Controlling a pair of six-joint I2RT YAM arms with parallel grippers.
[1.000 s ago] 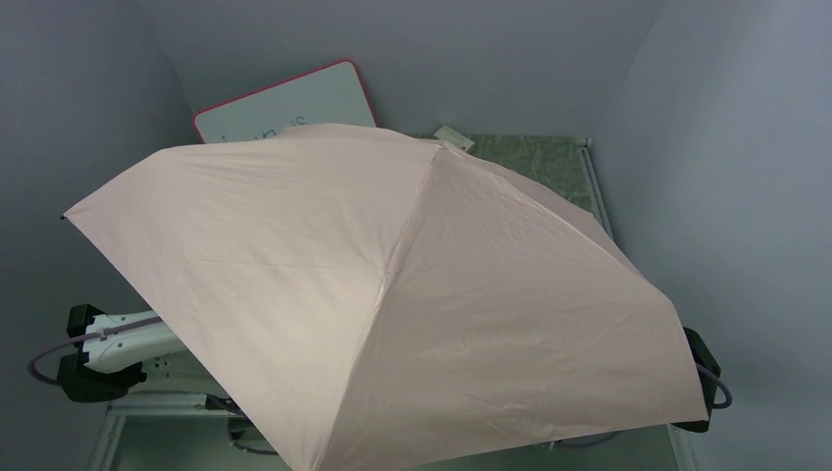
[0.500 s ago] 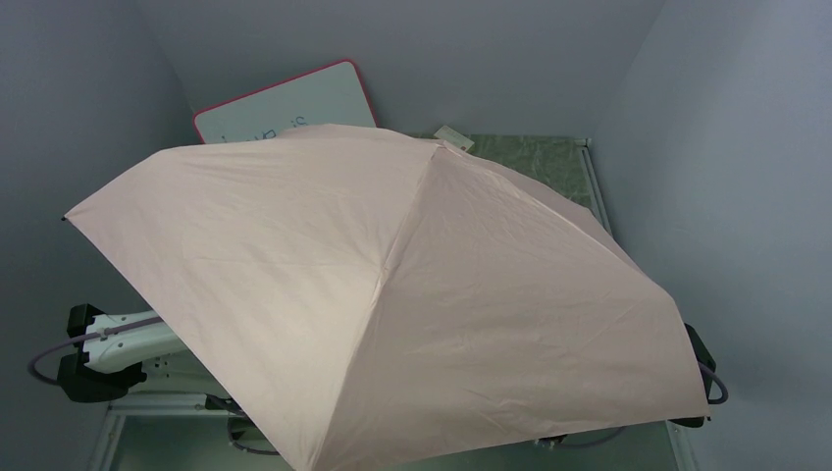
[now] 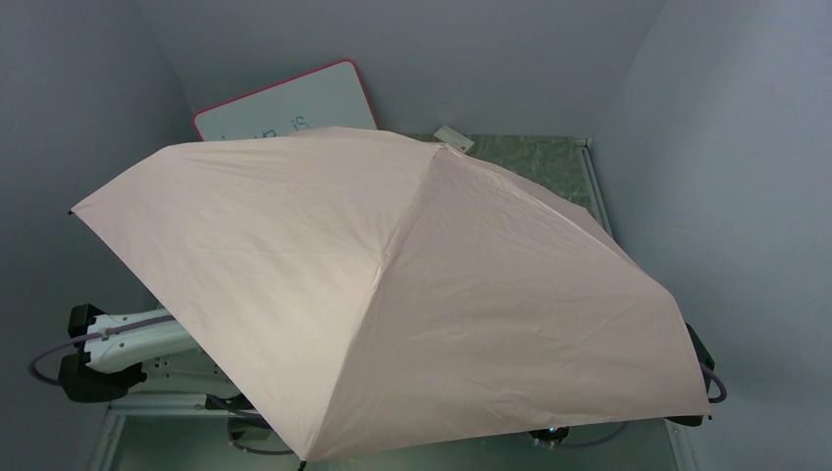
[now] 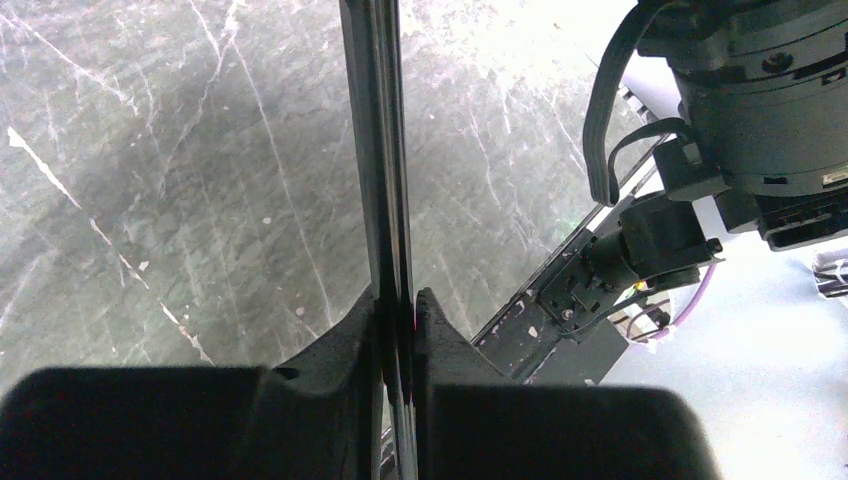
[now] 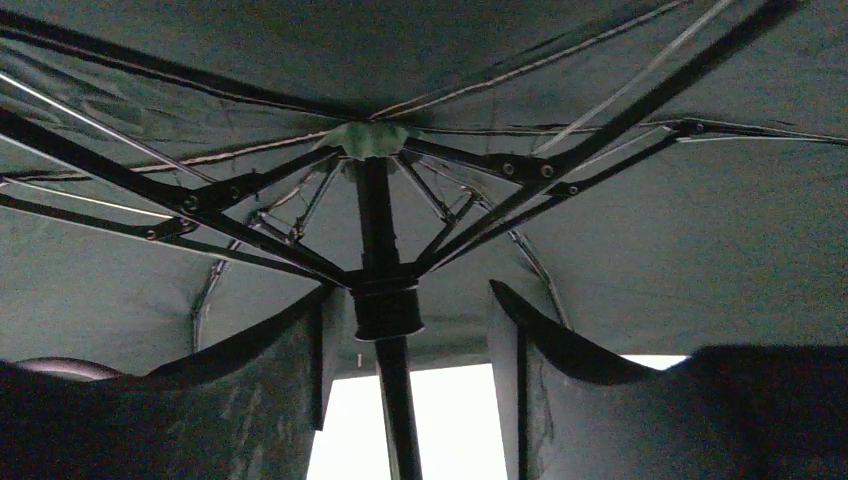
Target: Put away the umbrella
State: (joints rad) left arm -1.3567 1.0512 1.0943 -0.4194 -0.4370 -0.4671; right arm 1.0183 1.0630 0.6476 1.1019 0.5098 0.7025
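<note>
— Umbrella [image 3: 392, 294]: location, condition?
— Open. Canopy [image 3: 294, 226] pale pink outside, black inside, spread over most of the counter [image 3: 535, 157]; far edge in front of the whiteboard [image 3: 294, 103].
— Left end effector [image 4: 398, 310]?
— Clamped tight on a thin black rod [image 4: 375, 150] of the umbrella, above the marbled counter.
— Right end effector [image 5: 408, 290]?
— Under the canopy, fingers spread wide. Shaft [image 5: 375, 220] and runner [image 5: 387, 305] stand between them; whether either finger touches cannot be told.
</note>
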